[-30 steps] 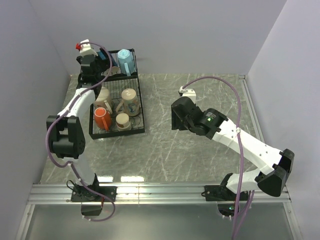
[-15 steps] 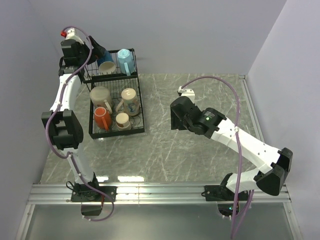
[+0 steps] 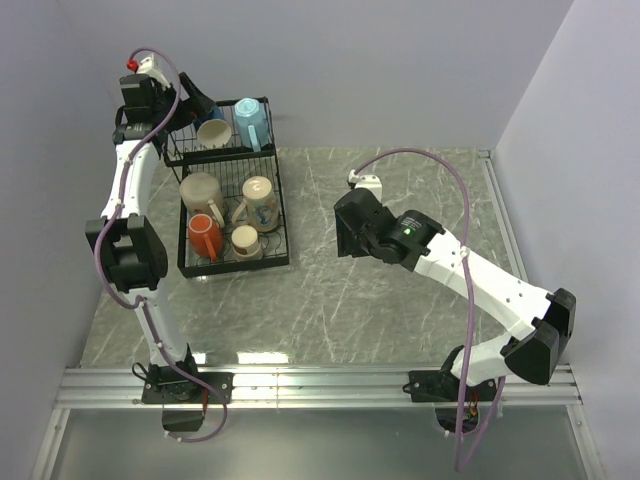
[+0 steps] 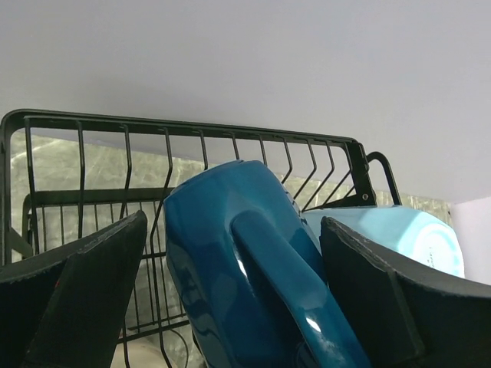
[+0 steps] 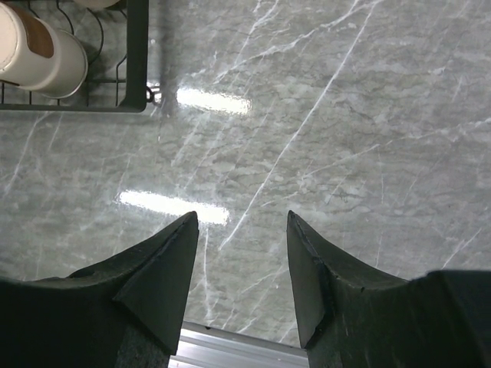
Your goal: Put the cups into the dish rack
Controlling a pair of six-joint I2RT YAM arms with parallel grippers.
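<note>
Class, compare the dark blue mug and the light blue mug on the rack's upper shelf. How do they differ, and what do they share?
Colour: the dark blue mug is deep teal, the light blue mug pale sky blue.
Position: the dark blue mug sits between the open fingers of the left gripper; the light blue mug lies beside it, outside them.
Handle: the dark blue mug's faces the wrist camera; the light blue mug's is hidden there.
Shared: both rest in the rack.

Glossy glazed dark blue mug [image 4: 230, 261], black wire rack [image 4: 192, 127].
</note>
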